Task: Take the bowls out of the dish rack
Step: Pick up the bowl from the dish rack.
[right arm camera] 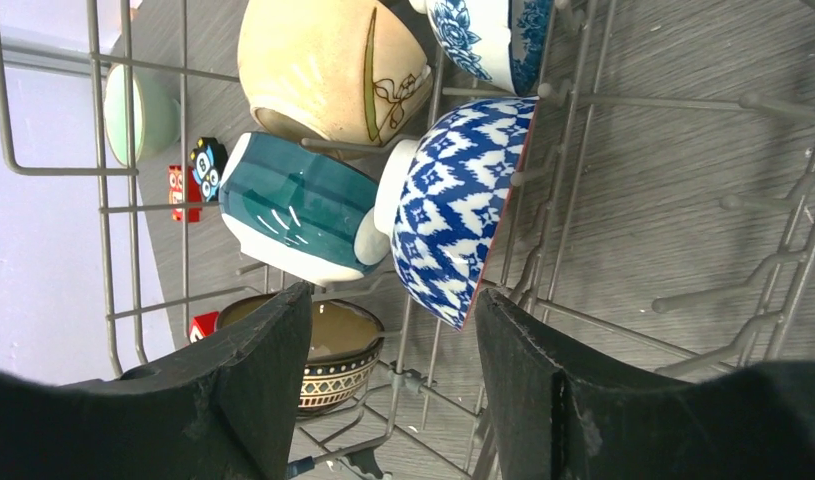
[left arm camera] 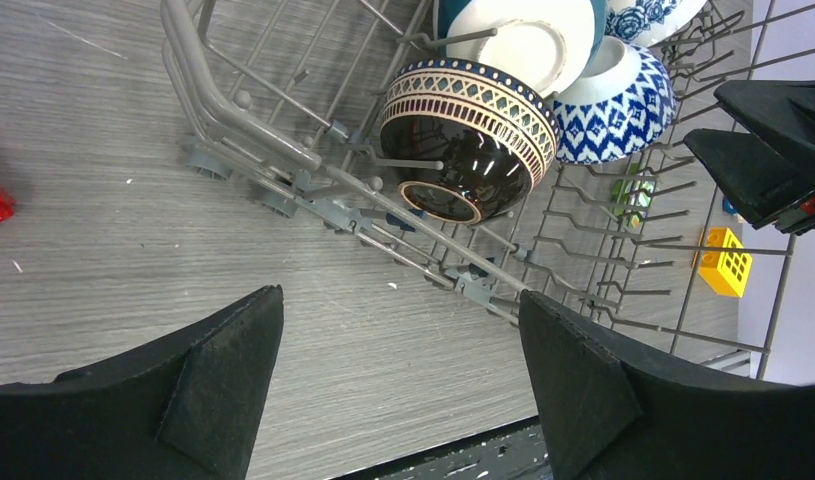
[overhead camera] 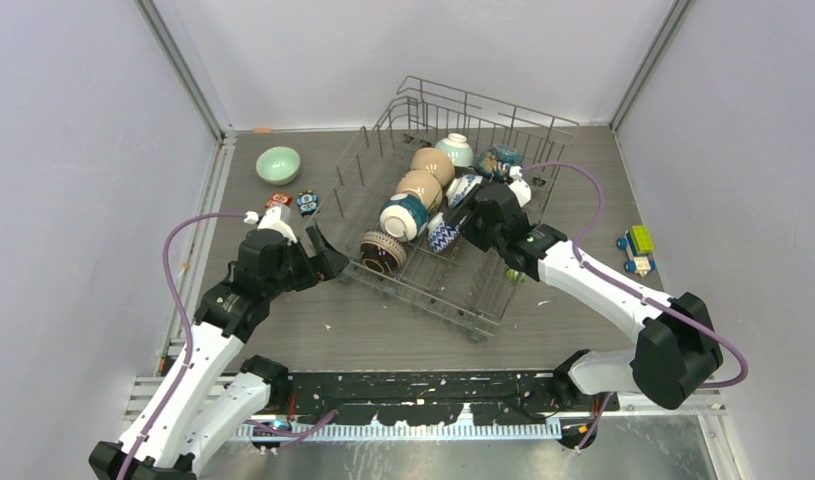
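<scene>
Top external view: the dish rack sits mid-frame with several bowls propped on edge between its tines (likely to drain), and one mint bowl lies outside at upper left. The right gripper straddles the blue-white diamond bowl at its rim, fingers spread, not pinching. The left gripper, wide apart and empty, faces the dark patterned bowl.

Left arm reaches forward from base, elbow bent, wrist turned toward right. Left gripper held well above the table, fingers spread wide. Right arm stretches forward and left, forearm low, wrist pitched down. Right gripper points forward-left, jaws parted. Two grippers near same depth, well apart.
</scene>
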